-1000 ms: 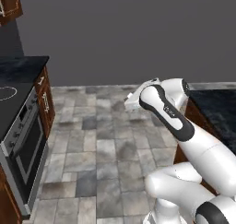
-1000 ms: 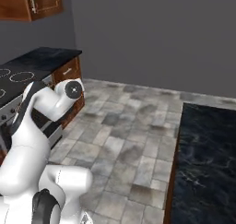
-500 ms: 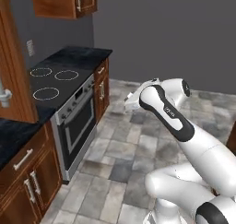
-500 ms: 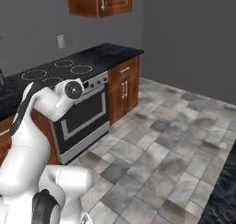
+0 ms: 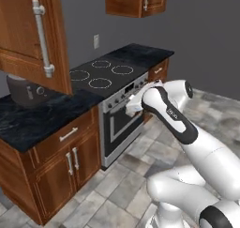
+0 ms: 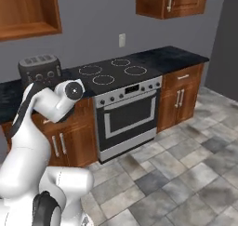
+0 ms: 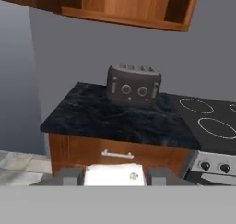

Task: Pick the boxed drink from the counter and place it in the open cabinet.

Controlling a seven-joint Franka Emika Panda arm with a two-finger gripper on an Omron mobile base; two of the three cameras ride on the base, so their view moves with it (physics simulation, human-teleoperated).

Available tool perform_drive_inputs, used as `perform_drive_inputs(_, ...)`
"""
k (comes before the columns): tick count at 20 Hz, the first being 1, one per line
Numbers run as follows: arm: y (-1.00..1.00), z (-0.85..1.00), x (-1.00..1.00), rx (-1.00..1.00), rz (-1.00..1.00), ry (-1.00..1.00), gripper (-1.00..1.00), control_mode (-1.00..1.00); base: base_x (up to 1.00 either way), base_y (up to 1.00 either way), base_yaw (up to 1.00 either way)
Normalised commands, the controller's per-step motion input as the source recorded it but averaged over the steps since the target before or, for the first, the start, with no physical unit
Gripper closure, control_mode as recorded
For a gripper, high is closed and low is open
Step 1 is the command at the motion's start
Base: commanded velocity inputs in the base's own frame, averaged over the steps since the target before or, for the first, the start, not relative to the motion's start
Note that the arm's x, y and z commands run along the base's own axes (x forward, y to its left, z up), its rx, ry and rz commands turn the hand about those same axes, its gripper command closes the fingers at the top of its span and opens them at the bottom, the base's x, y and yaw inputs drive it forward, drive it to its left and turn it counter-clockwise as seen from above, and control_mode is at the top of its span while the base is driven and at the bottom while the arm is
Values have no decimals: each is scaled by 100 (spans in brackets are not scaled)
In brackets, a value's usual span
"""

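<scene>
In the left base view the tool hangs before the stove, clamped on the boxed drink. The right base view shows the open cabinet above a toaster. In the hand view the carton sits pinched between the fingertips, facing the bench.

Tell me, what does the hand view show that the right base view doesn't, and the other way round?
The hand view adds the boxed drink, clamped in the hand. The right base view adds the oven door and a second wall cabinet. Both share the toaster, the cooktop and the open cabinet above the toaster.
</scene>
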Motion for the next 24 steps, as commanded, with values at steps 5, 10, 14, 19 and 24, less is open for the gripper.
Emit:
perform_drive_inputs(5, 0, 0, 0, 0, 0, 0, 100, 100, -28, -16, 55)
perform_drive_inputs(10, 0, 0, 0, 0, 0, 0, 100, 100, -16, -21, 46)
perform_drive_inputs(14, 0, 0, 0, 0, 0, 0, 100, 100, 3, -22, 30)
perform_drive_inputs(19, 0, 0, 0, 0, 0, 0, 100, 100, 49, -20, 3)
perform_drive_inputs(24, 0, 0, 0, 0, 0, 0, 100, 100, 84, -20, 0)
